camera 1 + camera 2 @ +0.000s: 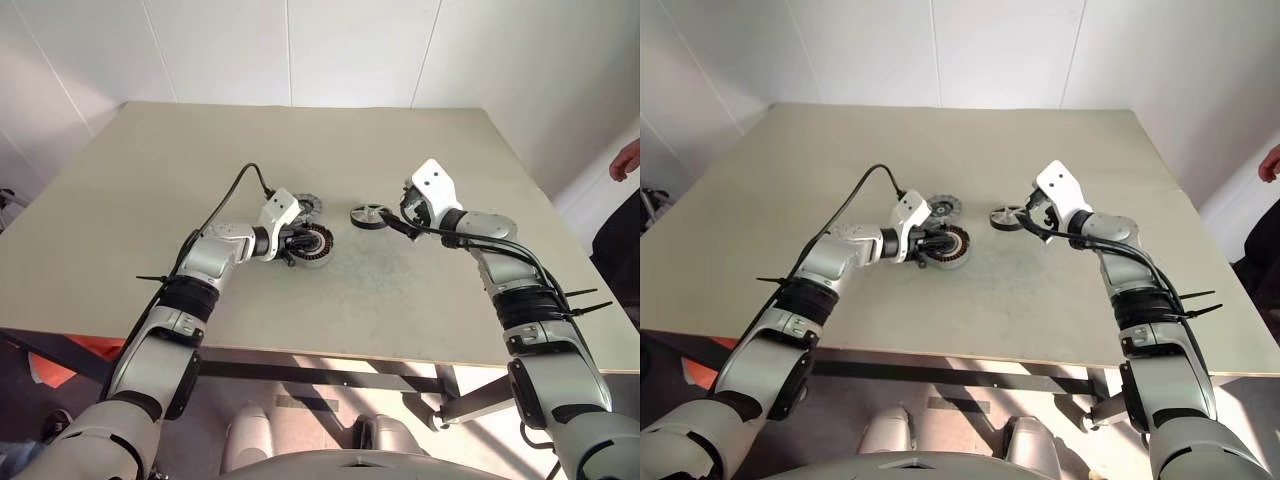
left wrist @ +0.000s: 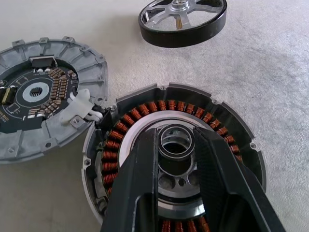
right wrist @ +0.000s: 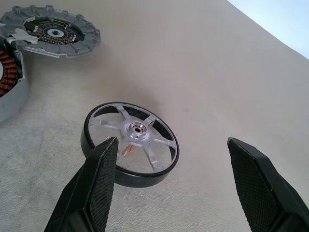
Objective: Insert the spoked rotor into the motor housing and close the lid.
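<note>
Copper coils of the motor housing (image 2: 145, 125) vanish under narrow left fingers (image 2: 140, 193); right fingers (image 3: 101, 183) wide.

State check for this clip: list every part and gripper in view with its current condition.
spoked rotor: flat on the table, not inserted, not held.
motor housing: open, coils exposed, no rotor inside.
lid: off, lying beside the housing, circuit side up.
left gripper: fingers either side of the housing's centre hub.
right gripper: open, at the rotor.
</note>
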Robot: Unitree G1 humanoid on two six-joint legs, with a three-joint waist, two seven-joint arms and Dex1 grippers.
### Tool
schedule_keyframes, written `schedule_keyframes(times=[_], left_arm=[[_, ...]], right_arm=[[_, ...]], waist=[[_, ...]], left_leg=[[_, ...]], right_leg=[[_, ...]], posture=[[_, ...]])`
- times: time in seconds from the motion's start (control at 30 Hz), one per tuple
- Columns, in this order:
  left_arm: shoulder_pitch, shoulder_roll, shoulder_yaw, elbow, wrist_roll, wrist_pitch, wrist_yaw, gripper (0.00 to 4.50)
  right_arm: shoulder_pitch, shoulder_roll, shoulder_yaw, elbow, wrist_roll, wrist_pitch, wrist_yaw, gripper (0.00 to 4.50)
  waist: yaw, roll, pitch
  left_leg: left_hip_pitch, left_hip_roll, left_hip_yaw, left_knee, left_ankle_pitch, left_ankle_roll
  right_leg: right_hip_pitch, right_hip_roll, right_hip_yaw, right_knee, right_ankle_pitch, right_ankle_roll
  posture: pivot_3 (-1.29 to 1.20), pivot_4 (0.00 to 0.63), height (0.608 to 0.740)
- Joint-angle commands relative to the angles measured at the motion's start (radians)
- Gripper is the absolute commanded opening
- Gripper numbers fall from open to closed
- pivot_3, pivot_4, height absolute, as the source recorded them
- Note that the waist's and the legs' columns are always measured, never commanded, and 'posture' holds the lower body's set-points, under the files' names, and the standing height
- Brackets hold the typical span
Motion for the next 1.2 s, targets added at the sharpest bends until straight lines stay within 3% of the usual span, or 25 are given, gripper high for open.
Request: schedule_keyframes(times=[0.03,0.3,0.43,0.9,1.2], left_arm=[[-0.026,-0.009,-0.004,0.019,0.018,-0.023,-0.007,0.87],[-0.026,-0.006,0.010,0.009,0.024,-0.029,-0.011,0.87],[-0.040,-0.005,0.027,0.034,0.039,-0.028,0.041,2.02],[-0.054,-0.007,0.165,-0.080,-0.074,0.025,0.079,2.02],[-0.014,0.070,0.289,-0.183,-0.148,0.085,0.124,2.02]], right_arm=[[-0.006,-0.012,-0.024,-0.054,0.015,0.003,-0.009,4.09],[-0.017,-0.012,-0.023,-0.041,0.014,0.000,-0.009,4.09],[-0.026,-0.008,-0.020,-0.030,0.013,-0.004,-0.008,4.09],[-0.025,0.023,-0.011,-0.104,0.049,0.003,0.043,4.09],[0.037,0.129,0.080,-0.342,0.088,0.122,0.094,4.09]], waist=[[0.000,0.000,0.000],[0.001,0.000,0.000],[0.001,0.000,0.000],[0.000,0.000,0.000],[-0.005,0.000,0.000]], left_leg=[[0.000,0.000,0.000,0.000,0.000,0.000],[0.001,0.000,0.000,0.001,0.000,0.000],[0.001,0.000,0.000,0.001,0.000,0.000],[0.001,0.000,0.000,0.000,0.000,0.000],[0.003,0.002,0.000,-0.001,0.000,0.000]], right_leg=[[0.000,0.000,0.000,0.000,0.000,0.000],[0.001,0.000,0.000,0.001,0.000,0.000],[0.001,0.000,0.000,0.001,0.000,0.000],[0.001,0.000,0.000,0.001,0.000,0.000],[0.001,0.002,0.000,0.001,0.000,0.000]], posture=[[0.00,0.000,0.740],[0.00,0.000,0.740],[0.00,0.000,0.740],[0.00,0.000,0.740],[0.00,0.000,0.740]])
